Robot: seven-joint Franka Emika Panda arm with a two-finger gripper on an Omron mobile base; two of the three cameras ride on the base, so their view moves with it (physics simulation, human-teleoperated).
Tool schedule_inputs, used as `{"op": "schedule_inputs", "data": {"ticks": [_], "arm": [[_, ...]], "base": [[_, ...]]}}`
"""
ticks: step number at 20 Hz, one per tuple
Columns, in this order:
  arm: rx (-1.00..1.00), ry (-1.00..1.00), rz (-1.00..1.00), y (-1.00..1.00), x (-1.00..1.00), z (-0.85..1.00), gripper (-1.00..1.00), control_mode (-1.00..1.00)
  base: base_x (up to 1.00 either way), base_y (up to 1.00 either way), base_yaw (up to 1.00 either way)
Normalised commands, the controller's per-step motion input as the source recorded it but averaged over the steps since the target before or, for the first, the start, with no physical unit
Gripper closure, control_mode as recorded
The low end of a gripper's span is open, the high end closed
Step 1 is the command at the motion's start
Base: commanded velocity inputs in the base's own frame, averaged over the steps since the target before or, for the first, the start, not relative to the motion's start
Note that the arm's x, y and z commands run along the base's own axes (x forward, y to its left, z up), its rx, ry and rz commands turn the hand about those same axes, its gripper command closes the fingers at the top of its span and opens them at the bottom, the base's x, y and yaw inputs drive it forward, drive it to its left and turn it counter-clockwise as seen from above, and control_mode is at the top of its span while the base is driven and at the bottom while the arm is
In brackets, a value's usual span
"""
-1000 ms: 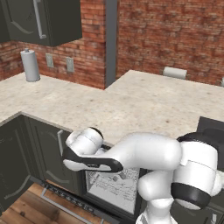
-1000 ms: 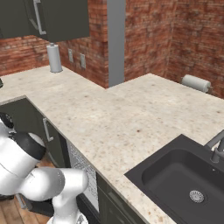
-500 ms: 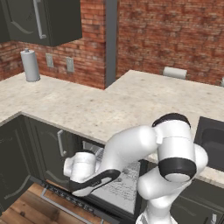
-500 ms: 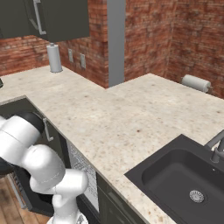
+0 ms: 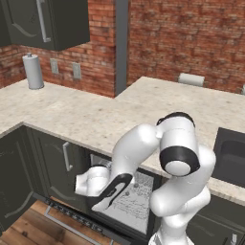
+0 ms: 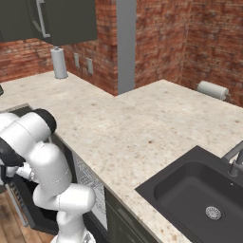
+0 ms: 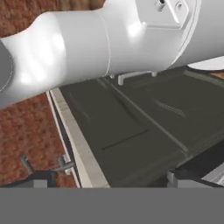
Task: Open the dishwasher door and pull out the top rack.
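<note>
The dishwasher door [image 5: 67, 221] is folded down and lies open near the floor, its front edge towards the wooden boards; it also shows at the lower left as the dishwasher door [image 6: 21, 209]. Inside the opening under the counter sits a light-grey wire rack [image 5: 136, 203]; I cannot tell whether it is the top rack or the lower one. My gripper [image 5: 99, 206] hangs in front of that opening, pointing down and left, touching nothing. In the hand view the fingertips [image 7: 38, 179] stand far apart at the bottom, so the gripper [image 7: 113, 181] is open and empty.
A speckled counter [image 5: 95, 119] runs above the dishwasher, with a paper towel roll [image 5: 33, 72] at the back left. Dark cabinet doors [image 5: 55, 162] flank the opening on the left. A black sink [image 6: 199, 199] lies to the right. My own forearm crosses the hand view's top.
My hand has dropped from just under the counter edge to lower down in front of the open dishwasher. The elbow has swung up and to the left. The door has stayed down.
</note>
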Motion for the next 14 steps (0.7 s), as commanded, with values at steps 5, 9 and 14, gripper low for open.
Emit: {"op": "schedule_inputs", "data": {"ticks": [5, 9, 14], "arm": [[0.39, 0.01, 0.00, -0.17, 0.38, -0.29, -1.00, -1.00], [0.44, 0.02, 0.00, -0.03, 0.52, -0.06, -1.00, -1.00], [0.13, -0.16, 0.00, -0.06, 0.36, -0.63, -1.00, -1.00]], "base": [[0.00, 0.00, 0.00], [0.00, 0.00, 0.00], [0.00, 0.00, 0.00]]}}
